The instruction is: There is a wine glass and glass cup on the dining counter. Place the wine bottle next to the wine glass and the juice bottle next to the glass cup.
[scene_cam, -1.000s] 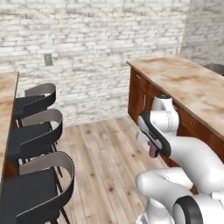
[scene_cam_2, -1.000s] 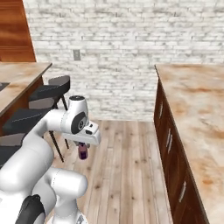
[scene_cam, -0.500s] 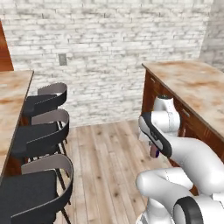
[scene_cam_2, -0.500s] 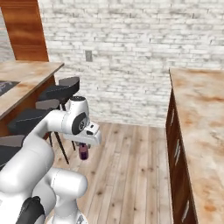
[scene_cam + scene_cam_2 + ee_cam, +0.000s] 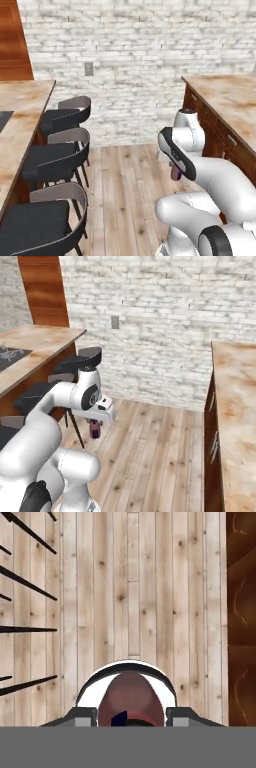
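Shifted leftward with the base, both base views now include more of the bench point(image 5: 22, 107).
Juice bottle point(image 5: 94, 429) is held clenched in the end effector point(image 5: 95, 425) above the wooden floor point(image 5: 130, 587).

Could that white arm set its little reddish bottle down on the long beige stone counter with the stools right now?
Probably not yet. The tool holds the small maroon juice bottle over the wooden floor, and black stools stand between it and the beige marbled dining counter.

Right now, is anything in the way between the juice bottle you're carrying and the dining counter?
Yes. The gripper holds the juice bottle over the wood floor, and a row of dark chairs lines the near edge of the dining counter. The glass cup isn't visible from here.
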